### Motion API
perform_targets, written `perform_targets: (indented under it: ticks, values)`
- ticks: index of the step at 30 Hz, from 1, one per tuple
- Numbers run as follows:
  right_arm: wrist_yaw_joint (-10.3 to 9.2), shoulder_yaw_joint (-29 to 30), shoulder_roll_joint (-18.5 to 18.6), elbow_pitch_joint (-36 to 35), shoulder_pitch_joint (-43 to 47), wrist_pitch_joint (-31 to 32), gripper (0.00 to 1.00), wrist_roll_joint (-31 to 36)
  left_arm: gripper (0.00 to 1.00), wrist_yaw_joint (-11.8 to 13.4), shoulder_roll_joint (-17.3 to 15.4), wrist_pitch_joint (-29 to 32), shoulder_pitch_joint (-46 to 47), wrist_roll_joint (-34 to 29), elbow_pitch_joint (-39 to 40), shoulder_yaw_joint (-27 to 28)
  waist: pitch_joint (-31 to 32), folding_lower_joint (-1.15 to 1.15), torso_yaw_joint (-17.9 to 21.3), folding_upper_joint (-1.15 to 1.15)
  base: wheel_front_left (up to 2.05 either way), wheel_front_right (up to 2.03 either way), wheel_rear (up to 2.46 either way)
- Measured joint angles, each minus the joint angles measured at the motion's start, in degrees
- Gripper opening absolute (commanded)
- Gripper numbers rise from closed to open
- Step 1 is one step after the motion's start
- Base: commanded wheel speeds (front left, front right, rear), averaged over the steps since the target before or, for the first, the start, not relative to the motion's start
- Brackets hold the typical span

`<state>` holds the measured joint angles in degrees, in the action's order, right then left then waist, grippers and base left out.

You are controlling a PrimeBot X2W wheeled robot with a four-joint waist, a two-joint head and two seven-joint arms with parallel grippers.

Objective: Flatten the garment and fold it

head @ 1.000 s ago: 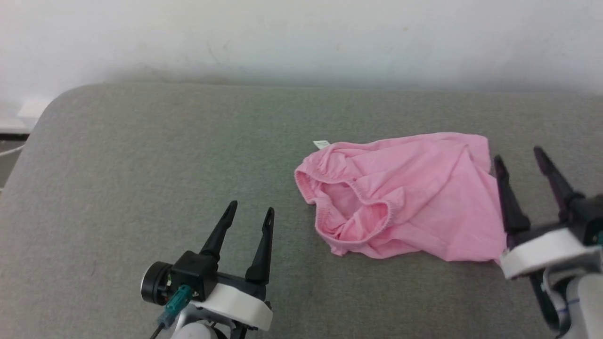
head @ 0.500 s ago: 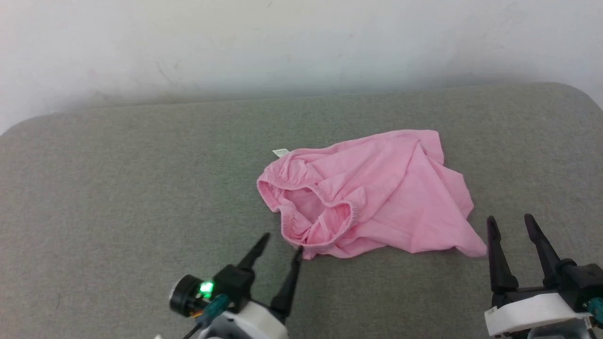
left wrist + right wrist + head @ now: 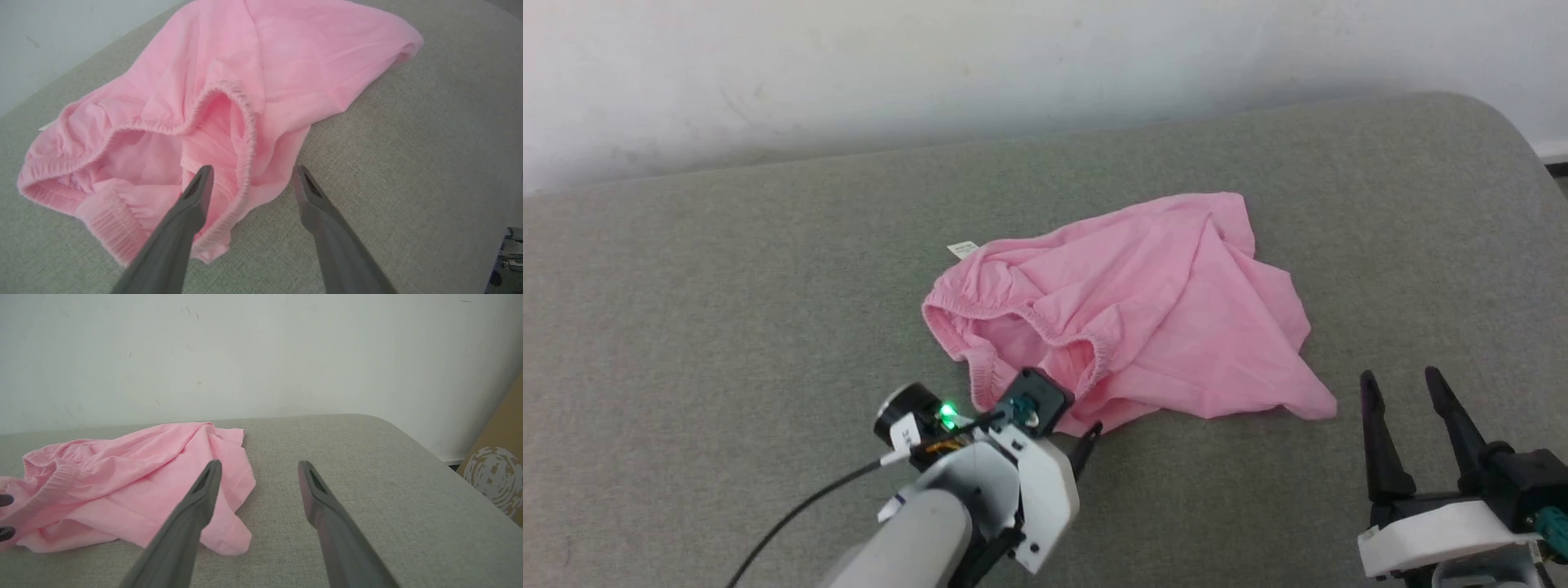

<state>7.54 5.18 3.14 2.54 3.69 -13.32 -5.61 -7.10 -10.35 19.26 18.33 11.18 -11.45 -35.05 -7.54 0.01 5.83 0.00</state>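
The garment (image 3: 1143,294) is a pair of light pink shorts lying crumpled on the grey cushion (image 3: 727,310), its gathered waistband gaping toward me and a small white label (image 3: 964,248) at its far left. My left gripper (image 3: 252,169) is open and straddles the waistband's near edge (image 3: 245,163): one finger over the pink fabric, the other over bare cushion. In the head view its wrist (image 3: 1029,400) hides most of the fingers. My right gripper (image 3: 1397,376) stands open and holds nothing, near and right of the garment's pointed corner (image 3: 1319,406).
A white wall (image 3: 1013,65) runs along the back of the cushion. The cushion's rounded right corner (image 3: 1503,122) drops off near a brown cardboard box (image 3: 496,473). A black cable (image 3: 800,510) trails from my left arm.
The head camera has swung, shifting the whole picture. My left gripper has advanced to the waistband's near edge and turned. My right gripper has drawn back from the garment's right side. Both stayed open.
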Motion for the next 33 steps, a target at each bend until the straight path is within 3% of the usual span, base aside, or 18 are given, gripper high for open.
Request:
perform_targets:
  ticks: [11, 12, 13, 14, 22, 33]
  values:
    - [0.0, -0.16, -0.03, 1.69, -1.07, -0.51, 1.0, -1.2, 1.0, 0.0, -0.62, 0.71, 3.53, 0.77, -2.14, -0.6, -2.86, 0.0, 1.47, 0.0, 0.0, 0.0, 0.0]
    - [0.0, -0.21, -0.03, 1.87, -1.22, -0.57, 1.0, -1.35, 0.78, 0.0, -0.62, 0.7, 3.61, 1.24, -2.38, -0.82, -3.08, 0.0, 1.45, 0.0, 0.0, 0.0, 0.0]
    - [0.0, -0.27, -0.04, 2.05, -1.37, -0.59, 1.0, -1.45, 0.26, 0.0, -0.62, 0.52, 3.66, 1.78, -2.54, -1.16, -3.27, 0.0, 1.39, 0.0, 0.0, 0.0, 0.0]
    - [0.0, -0.36, -0.03, 2.22, -1.46, -0.68, 1.0, -1.49, 0.0, 0.0, -0.56, 0.05, 3.76, 2.55, -2.53, -1.58, -3.41, 0.0, 1.28, 0.0, 0.0, 0.0, 0.0]
    - [0.0, -0.31, -0.08, 3.02, -1.95, -0.88, 1.0, -1.36, 0.0, 0.33, -0.65, -6.09, 3.72, 5.87, -1.87, 0.21, -2.83, 0.0, -1.11, 0.0, 0.0, 0.0, 0.0]
    - [0.0, 0.24, -0.08, 2.88, -0.13, 1.27, 1.0, -0.41, 0.0, 5.68, -2.55, -14.1, -9.06, 13.58, 9.65, 8.55, 0.89, -0.01, -6.53, 0.0, 0.0, 0.0, 0.0]
